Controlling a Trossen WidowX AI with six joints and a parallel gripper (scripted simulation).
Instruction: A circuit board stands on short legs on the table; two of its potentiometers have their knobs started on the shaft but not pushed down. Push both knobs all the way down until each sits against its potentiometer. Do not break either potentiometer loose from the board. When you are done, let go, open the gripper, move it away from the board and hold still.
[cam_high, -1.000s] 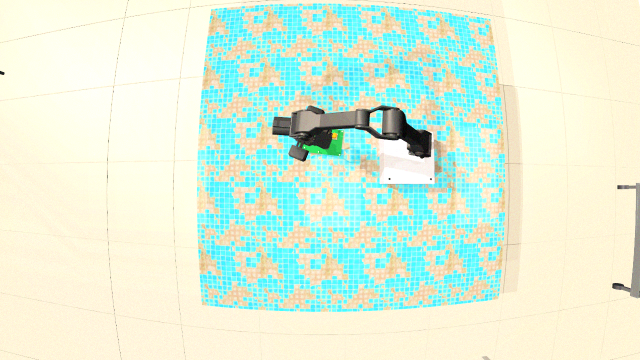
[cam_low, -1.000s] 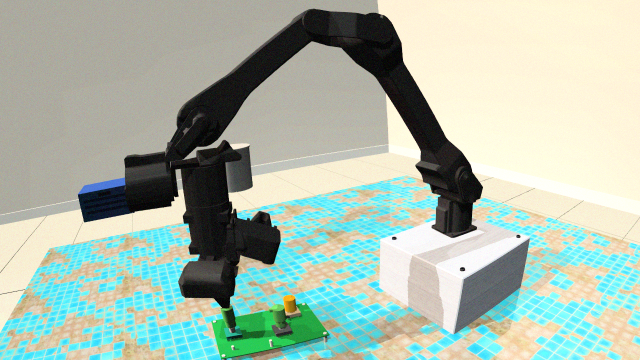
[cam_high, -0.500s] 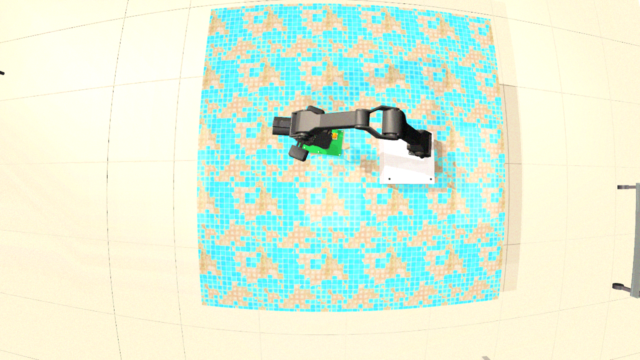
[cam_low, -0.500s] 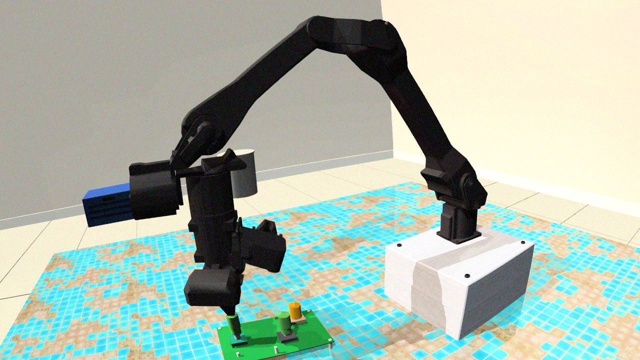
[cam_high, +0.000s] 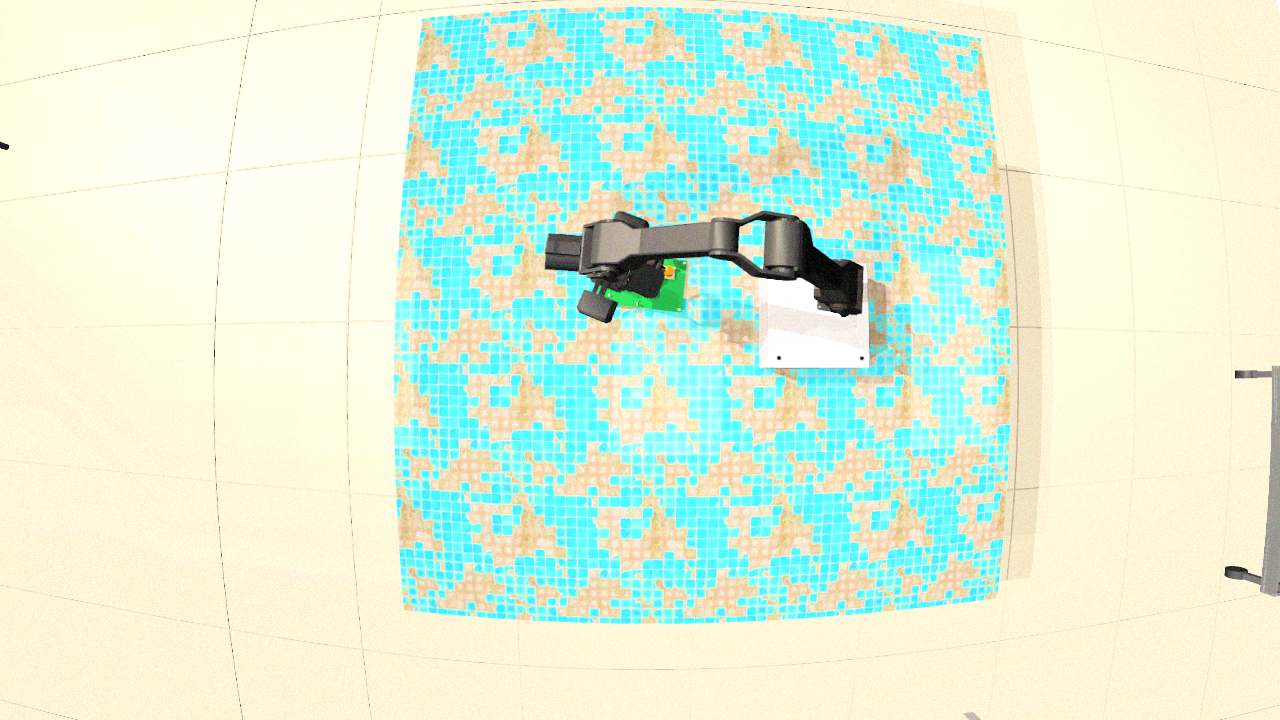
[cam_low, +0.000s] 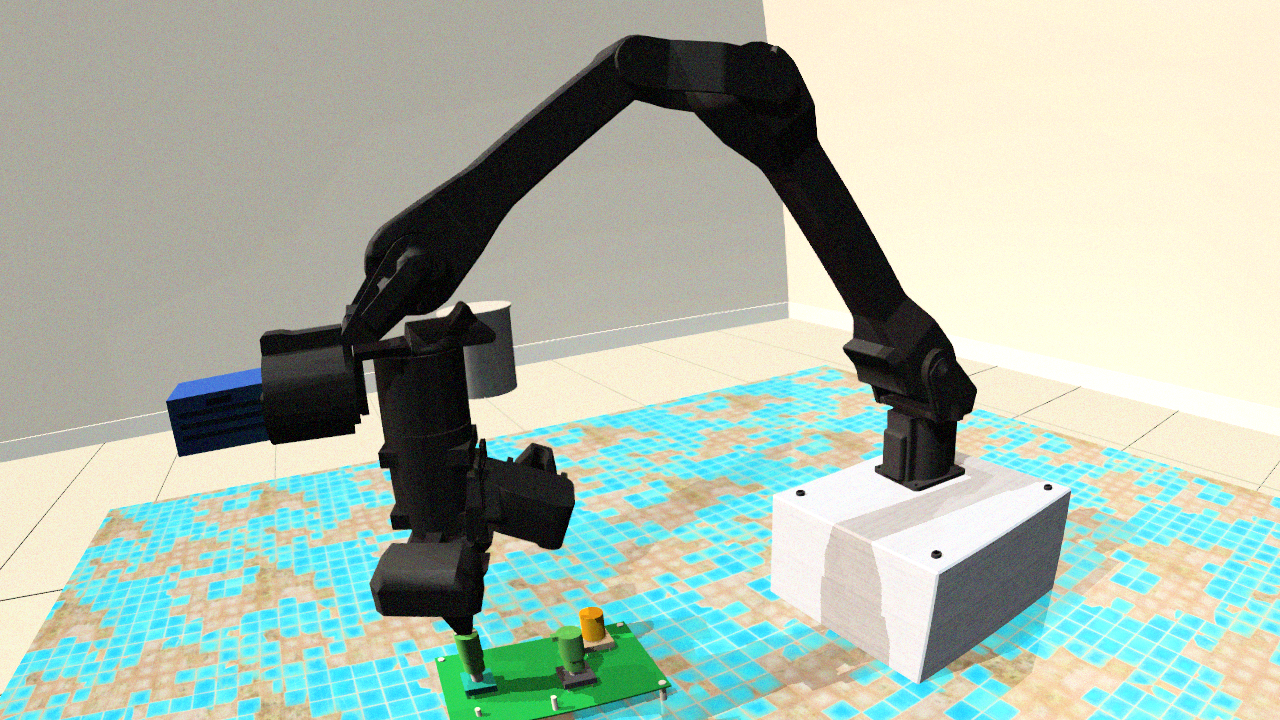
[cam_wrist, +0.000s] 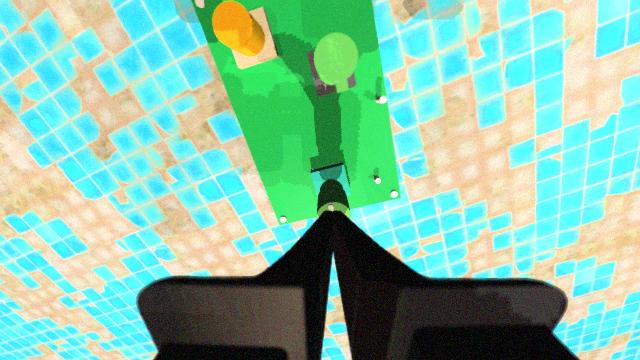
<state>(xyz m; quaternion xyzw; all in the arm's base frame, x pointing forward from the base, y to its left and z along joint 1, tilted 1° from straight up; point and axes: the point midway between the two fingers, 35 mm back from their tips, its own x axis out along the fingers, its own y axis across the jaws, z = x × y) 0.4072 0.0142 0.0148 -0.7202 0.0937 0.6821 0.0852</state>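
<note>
Its pincer (cam_high: 617, 288) (cam_low: 460, 626) (cam_wrist: 332, 218) pressed together with nothing held inside, a black robot arm (cam_high: 684, 240) (cam_low: 554, 125) reaches down over a green circuit board (cam_high: 666, 295) (cam_low: 528, 685) (cam_wrist: 280, 125) on a worktop (cam_high: 680, 501) (cam_low: 268, 537) (cam_wrist: 475, 150) patterned in turquoise and sandy mosaic. The closed tips meet the top of the end knob (cam_low: 469, 653) (cam_wrist: 340, 207), a green one above a teal potentiometer (cam_low: 483, 687) (cam_wrist: 320, 181) near one end of the board. A short length of pale shaft shows beneath that knob, which sits clear of its potentiometer.

A second green knob, the middle one (cam_low: 570, 646) (cam_wrist: 336, 59), stands over a dark potentiometer (cam_low: 577, 678) (cam_wrist: 327, 91); how far down it sits is hard to tell. An orange knob (cam_high: 669, 271) (cam_low: 591, 624) (cam_wrist: 232, 25) rises from a tan potentiometer (cam_low: 604, 642) (cam_wrist: 270, 47) toward the opposite end. All three potentiometers are in place on the board, which stands on short legs. The arm is mounted on a white block (cam_high: 814, 335) (cam_low: 850, 573), well apart from the board. In the background are a blue box (cam_low: 214, 411), partly hidden by the arm, and a grey cylinder (cam_low: 492, 358).
</note>
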